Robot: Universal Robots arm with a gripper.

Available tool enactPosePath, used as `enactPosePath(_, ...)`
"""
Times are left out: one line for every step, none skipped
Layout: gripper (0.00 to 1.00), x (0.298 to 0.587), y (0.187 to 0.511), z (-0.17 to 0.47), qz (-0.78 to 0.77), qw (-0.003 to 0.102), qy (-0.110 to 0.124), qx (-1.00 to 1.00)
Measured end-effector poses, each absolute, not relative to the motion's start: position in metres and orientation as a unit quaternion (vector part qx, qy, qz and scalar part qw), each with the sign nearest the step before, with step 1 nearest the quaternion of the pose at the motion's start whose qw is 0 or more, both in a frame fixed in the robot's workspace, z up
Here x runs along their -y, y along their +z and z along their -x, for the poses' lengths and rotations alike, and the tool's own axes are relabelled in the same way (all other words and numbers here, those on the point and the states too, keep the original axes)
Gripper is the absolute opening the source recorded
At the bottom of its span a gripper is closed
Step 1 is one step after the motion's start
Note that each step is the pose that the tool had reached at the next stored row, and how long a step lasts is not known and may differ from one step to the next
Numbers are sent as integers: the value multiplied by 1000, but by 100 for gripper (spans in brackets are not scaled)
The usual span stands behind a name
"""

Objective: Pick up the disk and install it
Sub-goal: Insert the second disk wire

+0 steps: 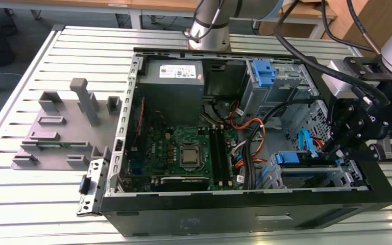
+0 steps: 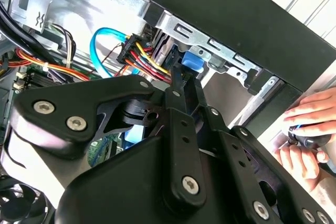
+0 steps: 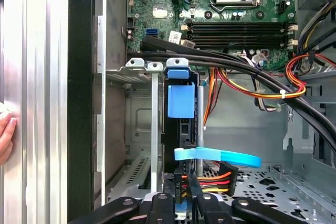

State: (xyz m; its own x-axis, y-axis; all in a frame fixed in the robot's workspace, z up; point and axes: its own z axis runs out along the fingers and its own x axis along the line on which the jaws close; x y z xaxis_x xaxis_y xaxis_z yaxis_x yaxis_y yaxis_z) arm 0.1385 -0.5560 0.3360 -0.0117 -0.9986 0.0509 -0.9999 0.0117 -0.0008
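The gripper (image 1: 337,149) sits low at the right of the exterior view, down among the drive cage (image 1: 318,173) at the front corner of the open computer case (image 1: 250,204), which lies on the slatted table (image 1: 39,194). The disk (image 3: 181,103) stands edge-on in a cage slot, centre of the first wrist view, its blue bracket tab facing the camera. The jaws look drawn close together on the disk's near edge at the bottom centre of that frame, but whether they actually grip it I cannot tell; the contact itself is hidden by the linkage.

A flat blue data cable (image 3: 218,157) and a bundle of coloured power wires (image 3: 210,182) cross just in front of the slot, touching or nearly touching the jaws. Judgement: the disk appears largely seated.

To finish well, push straight along the slot rails, no tilt, and keep the cables from being pinched between bracket and cage.

A person's hands hold a black object beside the case, right edge of the second wrist view; keep motion slow.
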Motion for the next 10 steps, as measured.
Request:
enactPosePath(24,557,336,-138,-703,18,18,711)
enactPosePath(24,557,336,-138,-703,18,18,711)
enactPosePath(24,557,336,-138,-703,18,18,711)
enactPosePath(24,557,335,-138,-703,18,18,711)
enactPosePath(24,557,335,-138,-703,18,18,711)
enactPosePath(24,557,335,-138,-703,18,18,711)
enactPosePath(24,557,335,-138,-703,18,18,711)
enactPosePath(24,557,335,-138,-703,18,18,711)
enactPosePath(24,557,335,-138,-703,18,18,711)
enactPosePath(24,557,335,-138,-703,18,18,711)
